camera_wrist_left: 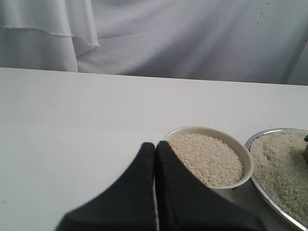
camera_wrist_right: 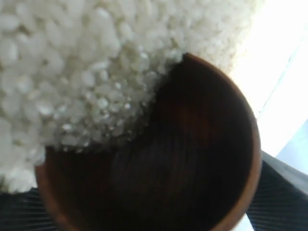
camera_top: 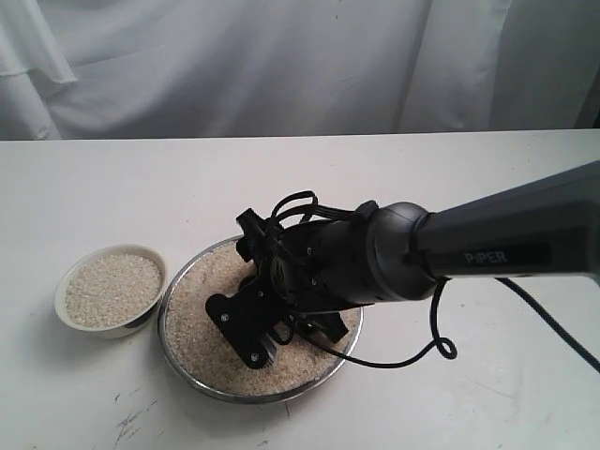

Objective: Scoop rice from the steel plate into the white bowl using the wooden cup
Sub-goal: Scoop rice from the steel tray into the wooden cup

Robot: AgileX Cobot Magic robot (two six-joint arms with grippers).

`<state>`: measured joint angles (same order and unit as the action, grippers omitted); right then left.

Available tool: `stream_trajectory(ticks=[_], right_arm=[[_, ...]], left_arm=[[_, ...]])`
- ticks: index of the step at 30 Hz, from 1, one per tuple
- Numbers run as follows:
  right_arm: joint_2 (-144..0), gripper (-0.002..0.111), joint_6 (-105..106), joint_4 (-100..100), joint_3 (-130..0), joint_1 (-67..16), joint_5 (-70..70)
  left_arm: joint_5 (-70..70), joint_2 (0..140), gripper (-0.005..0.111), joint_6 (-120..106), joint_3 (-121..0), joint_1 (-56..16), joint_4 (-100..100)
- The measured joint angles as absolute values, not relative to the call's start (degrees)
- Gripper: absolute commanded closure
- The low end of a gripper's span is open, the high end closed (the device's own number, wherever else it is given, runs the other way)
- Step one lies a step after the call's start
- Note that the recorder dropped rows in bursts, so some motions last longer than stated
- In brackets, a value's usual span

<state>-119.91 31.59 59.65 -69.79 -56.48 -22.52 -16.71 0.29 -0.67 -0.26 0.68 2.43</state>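
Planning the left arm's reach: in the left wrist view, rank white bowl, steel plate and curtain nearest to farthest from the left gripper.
1. white bowl, well beyond and below the tip of the left gripper.
2. steel plate, just past the bowl.
3. curtain, hanging far behind both.

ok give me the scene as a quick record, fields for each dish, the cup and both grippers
steel plate: covered with rice
white bowl: beside the plate, nearly full of rice
wooden cup: in right gripper, mouth pushed into the plate's rice, grains spilling in
left gripper: shut, empty, well above the table
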Motion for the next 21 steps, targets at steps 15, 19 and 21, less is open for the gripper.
stream_trajectory(ticks=[15, 19, 21], right_arm=[[-119.83, 0.108, 33.26, 48.04, -69.79, -54.87, -17.74], [-119.78, 0.108, 33.62, 46.69, -69.79, -54.87, -17.71], [-119.54, 0.108, 33.89, 45.36, -69.79, -54.78, -17.61]], left_arm=[[-16.71, 0.29, 0.107, -0.67, -0.26, 0.68, 2.43], [-16.71, 0.29, 0.107, -0.67, -0.26, 0.68, 2.43], [-16.71, 0.29, 0.107, -0.67, -0.26, 0.68, 2.43]])
